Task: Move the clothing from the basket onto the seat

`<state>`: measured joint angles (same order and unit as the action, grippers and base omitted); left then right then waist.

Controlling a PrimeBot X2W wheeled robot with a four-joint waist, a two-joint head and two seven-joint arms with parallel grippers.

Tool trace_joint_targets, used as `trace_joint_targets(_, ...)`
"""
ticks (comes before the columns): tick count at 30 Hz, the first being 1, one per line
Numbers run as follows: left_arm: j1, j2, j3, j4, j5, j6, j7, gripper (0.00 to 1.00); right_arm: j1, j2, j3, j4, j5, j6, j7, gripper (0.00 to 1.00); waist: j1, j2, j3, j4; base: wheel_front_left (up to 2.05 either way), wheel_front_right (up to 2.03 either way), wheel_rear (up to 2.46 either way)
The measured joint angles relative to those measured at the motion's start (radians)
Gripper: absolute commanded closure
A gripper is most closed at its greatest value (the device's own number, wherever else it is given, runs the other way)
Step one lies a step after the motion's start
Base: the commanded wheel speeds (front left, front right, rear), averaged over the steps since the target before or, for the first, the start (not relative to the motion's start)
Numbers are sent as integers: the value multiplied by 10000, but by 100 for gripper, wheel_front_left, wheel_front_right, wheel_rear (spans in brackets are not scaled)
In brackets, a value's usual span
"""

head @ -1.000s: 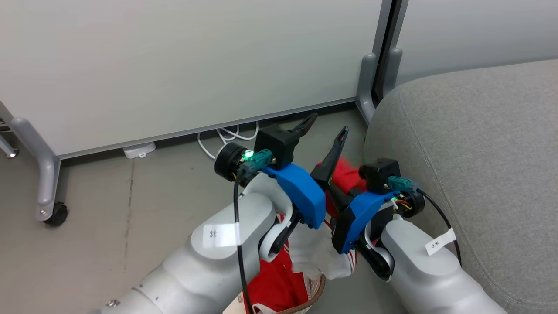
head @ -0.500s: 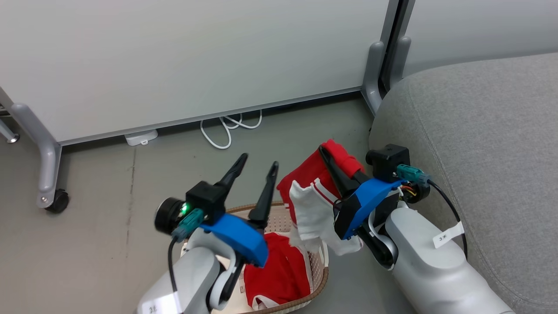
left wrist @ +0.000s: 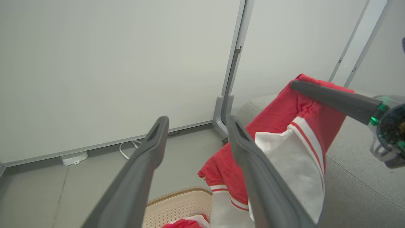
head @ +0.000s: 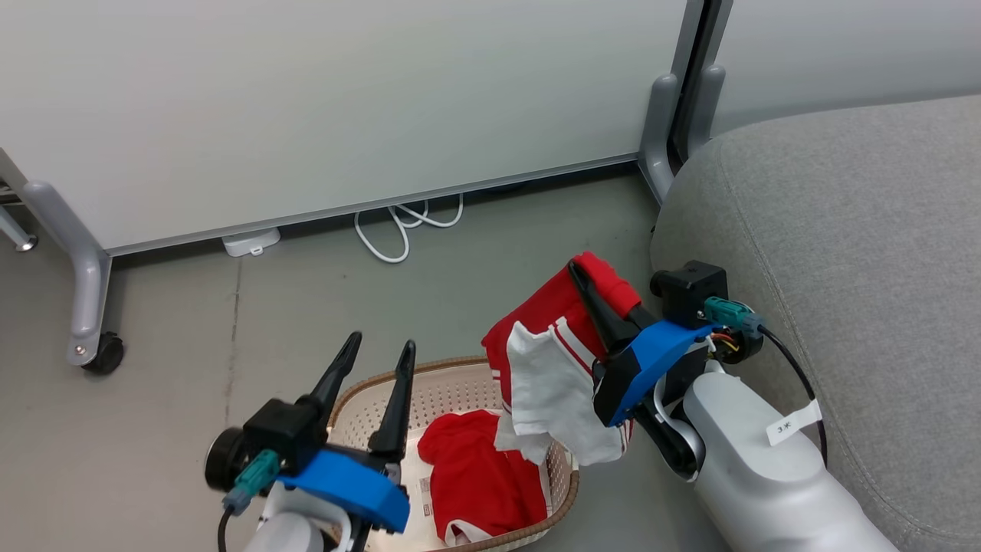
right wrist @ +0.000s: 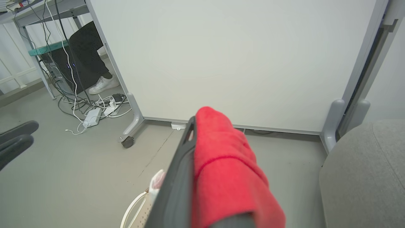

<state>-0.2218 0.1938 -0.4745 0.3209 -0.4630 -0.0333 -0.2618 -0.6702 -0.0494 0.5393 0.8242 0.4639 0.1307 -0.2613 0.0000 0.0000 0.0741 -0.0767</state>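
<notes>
Right gripper (head: 592, 277) fingers clenched on red-and-white garment (head: 548, 360), mid-frame in head view. The cloth hangs above the right rim of the basket (head: 460, 363), just left of the grey seat (head: 843, 230) edge. Left gripper (head: 381, 343) fingers spread, nothing between them, lower left over basket's left end. Second red garment (head: 475, 475) lies inside basket, bottom centre. Pale partition panel (head: 306, 100) fills upper frame.

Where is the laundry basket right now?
At the bottom centre of the head view, the basket sits on the floor, partly behind the left gripper, with the seat to its right.
</notes>
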Motion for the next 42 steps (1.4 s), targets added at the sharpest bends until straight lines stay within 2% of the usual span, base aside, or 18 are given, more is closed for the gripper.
trace_joint_targets(13, 847, -476, 1179, -82, 792, -483, 0, 0, 83, 0, -192, -8, -130, 0, 0, 100, 0, 0, -64, 82, 0, 0, 0)
trace_joint_targets(21, 876, -696, 1430, -58, 1185, -713, 0, 0, 93, 0, -217, -82, -40, 0, 0, 100, 0, 0, 2, -268, 0, 0, 0)
trace_joint_targets(29, 860, -807, 1645, -109, 1469, -823, 0, 0, 84, -2, -221, -188, -146, 0, 0, 100, 0, 0, 143, -1123, 0, 0, 0)
trace_joint_targets(42, 664, -825, 1676, -176, 1758, -911, 0, 0, 97, -6, -389, -314, -314, 0, -2, 100, 0, 0, 416, -3248, 0, 0, 0)
